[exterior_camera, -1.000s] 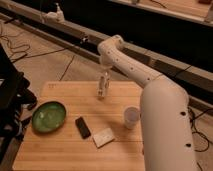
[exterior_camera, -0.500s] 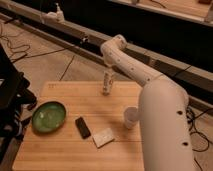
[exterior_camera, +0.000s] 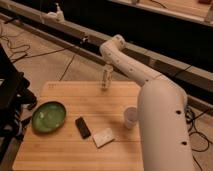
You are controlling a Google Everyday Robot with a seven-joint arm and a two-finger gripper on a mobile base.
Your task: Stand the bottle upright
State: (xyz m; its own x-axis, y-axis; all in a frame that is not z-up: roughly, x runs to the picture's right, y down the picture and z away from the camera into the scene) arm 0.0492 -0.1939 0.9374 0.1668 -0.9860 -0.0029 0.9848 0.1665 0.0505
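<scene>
The small slim whitish bottle (exterior_camera: 106, 80) with a pale label is upright at the far edge of the wooden table (exterior_camera: 60, 150), near its middle. My gripper (exterior_camera: 107, 69) is right over the bottle's top at the end of the white arm (exterior_camera: 131, 67), which reaches in from the right. Where the gripper meets the bottle is hard to make out. I cannot tell whether the bottle's base rests on the table or hangs just above it.
A translucent white cup (exterior_camera: 130, 117) stands at the table's right, close to my arm's body. A green bowl (exterior_camera: 48, 116) sits at the left, with a black oblong object (exterior_camera: 82, 127) and a flat white packet (exterior_camera: 104, 137) in front. Dark equipment (exterior_camera: 10, 100) stands left of the table.
The gripper and the bottle have shifted slightly to the right and a little upward, away from the table's middle, over the last second. Nothing else on the table moved.
</scene>
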